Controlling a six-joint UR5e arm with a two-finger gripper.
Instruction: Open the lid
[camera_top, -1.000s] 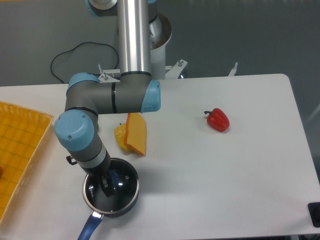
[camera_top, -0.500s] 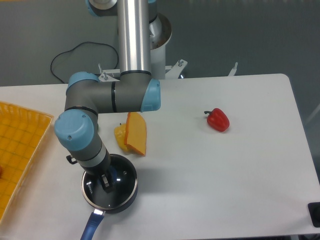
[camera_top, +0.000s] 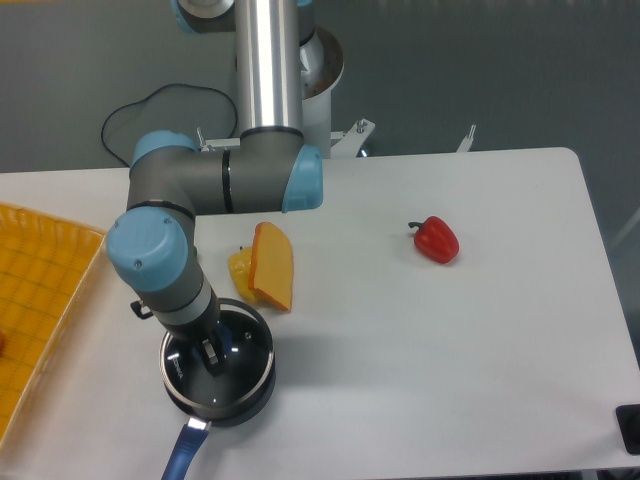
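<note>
Camera view: gripper (camera_top: 212, 354) over lid (camera_top: 222, 368) on saucepan (camera_top: 255, 392), front-left of surface (camera_top: 420, 350); fingers look clamped on the blue knob; judgement: lift straight up, keeping 1 steady grip.

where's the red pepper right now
The red pepper lies alone on the table's right half, well right of the orange wedge.
</note>
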